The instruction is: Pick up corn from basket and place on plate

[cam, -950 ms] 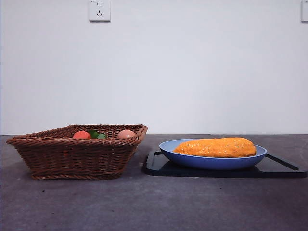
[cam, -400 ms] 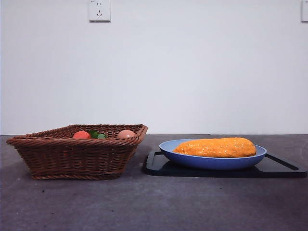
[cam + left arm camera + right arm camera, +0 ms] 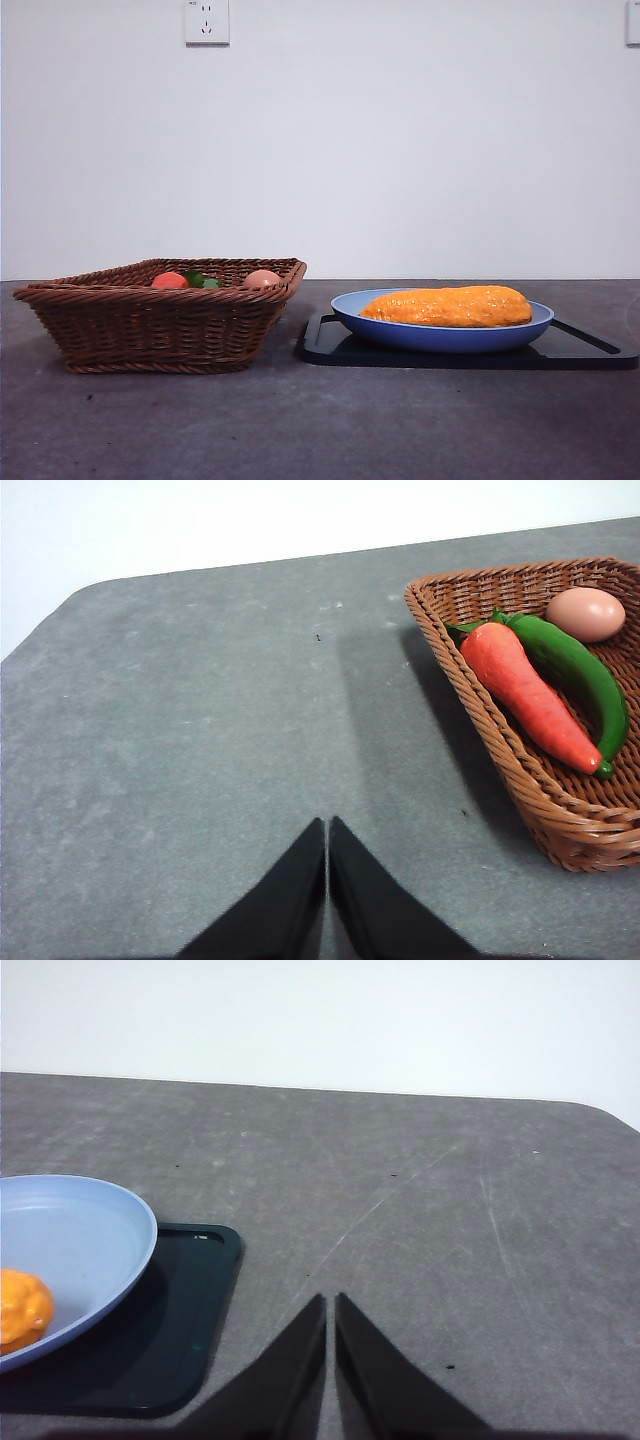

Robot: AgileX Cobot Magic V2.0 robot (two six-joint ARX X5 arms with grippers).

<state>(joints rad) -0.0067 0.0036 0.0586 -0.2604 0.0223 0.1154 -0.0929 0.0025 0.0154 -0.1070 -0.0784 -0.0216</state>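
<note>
The orange-yellow corn [image 3: 447,306] lies lengthwise on the blue plate [image 3: 440,336], right of the brown wicker basket [image 3: 160,320]. One rounded end of the corn [image 3: 22,1310] shows in the right wrist view, on the plate [image 3: 70,1250]. My left gripper [image 3: 327,832] hovers shut over bare table beside the basket [image 3: 560,820], holding nothing. My right gripper [image 3: 331,1308] is shut and empty, over the table beside the plate. Neither gripper appears in the front view.
The plate rests on a flat black tray [image 3: 580,350] [image 3: 170,1330]. Inside the basket lie a red carrot-like vegetable [image 3: 525,695], a green pepper [image 3: 580,675] and a peach-coloured egg shape [image 3: 586,613]. A wall stands behind the table.
</note>
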